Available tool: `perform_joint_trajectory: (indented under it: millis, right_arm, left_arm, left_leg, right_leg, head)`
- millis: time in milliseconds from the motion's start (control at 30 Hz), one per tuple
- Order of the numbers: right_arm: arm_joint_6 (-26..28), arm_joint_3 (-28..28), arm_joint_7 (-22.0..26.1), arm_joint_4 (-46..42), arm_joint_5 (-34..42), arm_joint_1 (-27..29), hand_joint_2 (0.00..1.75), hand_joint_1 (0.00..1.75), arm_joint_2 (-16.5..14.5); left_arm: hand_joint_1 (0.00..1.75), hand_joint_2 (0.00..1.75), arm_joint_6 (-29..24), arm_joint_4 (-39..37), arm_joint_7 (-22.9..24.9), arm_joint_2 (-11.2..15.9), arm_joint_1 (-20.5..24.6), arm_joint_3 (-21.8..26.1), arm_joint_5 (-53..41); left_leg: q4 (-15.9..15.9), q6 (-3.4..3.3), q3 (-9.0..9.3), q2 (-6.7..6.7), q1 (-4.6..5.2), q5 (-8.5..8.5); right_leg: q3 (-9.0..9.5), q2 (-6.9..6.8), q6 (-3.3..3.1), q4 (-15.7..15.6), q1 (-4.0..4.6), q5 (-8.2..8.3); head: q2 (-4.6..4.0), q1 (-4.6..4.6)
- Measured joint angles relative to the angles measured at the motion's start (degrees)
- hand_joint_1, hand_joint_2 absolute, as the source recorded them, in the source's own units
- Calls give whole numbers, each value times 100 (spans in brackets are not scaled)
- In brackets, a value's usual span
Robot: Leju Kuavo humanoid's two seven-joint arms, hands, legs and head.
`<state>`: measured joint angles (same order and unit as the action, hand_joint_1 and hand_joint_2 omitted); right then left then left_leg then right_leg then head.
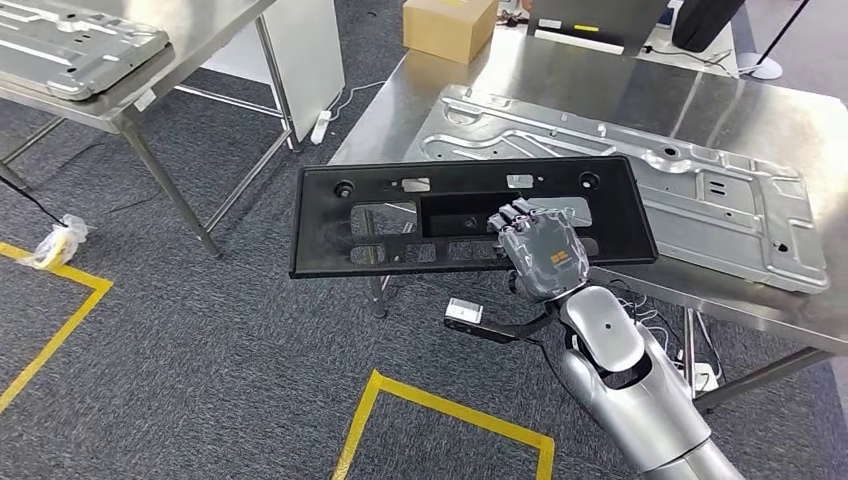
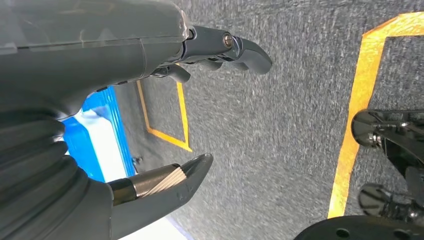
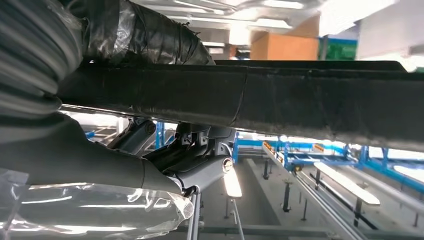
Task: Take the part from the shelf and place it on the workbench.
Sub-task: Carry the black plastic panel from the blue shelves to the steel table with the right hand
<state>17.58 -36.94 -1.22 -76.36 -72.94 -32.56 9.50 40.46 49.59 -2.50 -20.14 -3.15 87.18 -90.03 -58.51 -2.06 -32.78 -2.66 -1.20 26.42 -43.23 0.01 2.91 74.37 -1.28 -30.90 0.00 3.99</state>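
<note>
A long black plastic panel (image 1: 470, 215) with several cut-outs hangs flat in the air at the near-left corner of the steel workbench (image 1: 560, 85). My right hand (image 1: 540, 250) grips its near edge, fingers over the top. The right wrist view shows the panel's black edge (image 3: 260, 97) held between my fingers and the thumb underneath. The panel's right part overlaps the bench and a stamped sheet-metal part (image 1: 700, 190) lying there; its left part juts out over the carpet. My left hand (image 2: 195, 110) hangs over the grey carpet, fingers spread, holding nothing.
A cardboard box (image 1: 450, 25) stands at the bench's far left corner. A second steel table (image 1: 130, 95) with another metal sheet is at the far left. Yellow floor tape (image 1: 440, 410) marks the carpet in front. A small white bundle (image 1: 60, 240) lies on the floor at left.
</note>
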Motion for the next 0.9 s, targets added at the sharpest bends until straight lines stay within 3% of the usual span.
perform_joint_trajectory:
  millis: [33,100,167,267,333,400,467,500,533,567,633,700,767,833,900]
  right_arm:
    - [-2,-10,0,27,-5,-5,175,175,-20]
    - [-3,-23,-4,65,-8,-36,175,175,-49]
    - [-3,-31,-19,78,14,-83,175,175,-69]
    - [-10,-33,-48,49,131,-94,175,175,17]
    - [-37,-24,-43,-26,217,-81,175,175,131]
    - [-91,-10,-20,-89,297,-76,175,175,208]
    - [-168,-5,26,-110,378,-76,175,175,264]
    - [-210,-4,49,-111,413,-82,175,175,292]
    - [-248,-2,67,-111,442,-98,175,175,313]
    - [-274,0,78,-111,461,-127,175,175,325]
    - [-301,2,91,-110,482,-204,175,175,330]
    - [-315,2,95,-108,485,-255,175,175,331]
    - [-314,2,89,-108,443,-265,175,175,342]
    - [-284,2,74,-103,332,-281,175,175,360]
    - [-259,1,80,-85,249,-315,175,175,367]
  left_arm:
    - [0,175,6,12,1,-1,0,1,0]
    - [0,175,14,24,2,-2,-8,4,0]
    - [0,175,31,39,0,-2,-22,3,0]
    - [0,175,41,58,-39,-2,-38,-30,0]
    - [0,175,29,59,-88,-2,-64,-63,0]
    - [0,175,50,59,-139,-3,-124,-84,1]
    - [0,175,136,71,-186,-2,-186,-112,-1]
    - [0,175,192,86,-207,-2,-208,-131,-2]
    - [0,175,249,109,-224,-1,-224,-149,-3]
    - [0,175,300,137,-235,-1,-235,-164,-4]
    - [0,175,364,193,-242,1,-250,-188,-3]
    - [0,175,388,230,-242,1,-261,-202,-3]
    - [0,175,386,253,-240,-2,-263,-213,-2]
    - [0,175,374,270,-236,-2,-263,-222,-2]
    - [0,175,370,277,-227,-4,-272,-226,-2]
  left_leg:
    - [-1,15,27,-54,-1,19]
    - [-5,65,90,-161,15,72]
    - [-8,131,138,-270,48,121]
    - [8,230,207,-408,56,176]
    - [-228,276,143,-182,28,361]
    - [-916,287,-174,132,10,719]
    - [-1589,289,-552,215,10,926]
    - [-1669,281,-637,226,10,865]
    - [-1533,265,-623,240,10,696]
    - [-1178,239,-505,301,10,440]
    - [-420,179,-217,592,-3,71]
    - [-100,155,-86,779,6,-6]
    - [-43,138,-57,686,12,-27]
    - [46,79,-9,559,-16,-71]
    - [97,31,18,435,-18,-89]
  right_leg:
    - [132,-46,2,-259,-9,183]
    - [538,-276,-42,-1053,29,524]
    - [737,-410,-130,-1478,89,620]
    - [743,-230,-240,-1522,104,607]
    - [782,-103,-325,-1562,67,621]
    - [800,42,-383,-1575,56,621]
    - [804,215,-398,-1569,70,615]
    - [808,301,-399,-1562,78,612]
    - [812,388,-398,-1554,84,609]
    - [816,473,-391,-1543,87,604]
    - [803,623,-359,-1511,89,590]
    - [763,756,-281,-1499,59,594]
    - [734,851,-195,-1515,22,617]
    - [663,611,-143,-1383,47,525]
    - [399,207,-104,-832,62,219]
  head:
    - [0,2]
    - [0,5]
    - [0,-4]
    - [0,-15]
    - [0,-20]
    - [0,-32]
    - [0,-38]
    - [0,-38]
    - [0,-38]
    - [0,-38]
    - [0,-33]
    - [0,-37]
    - [0,-46]
    - [0,-28]
    - [0,2]
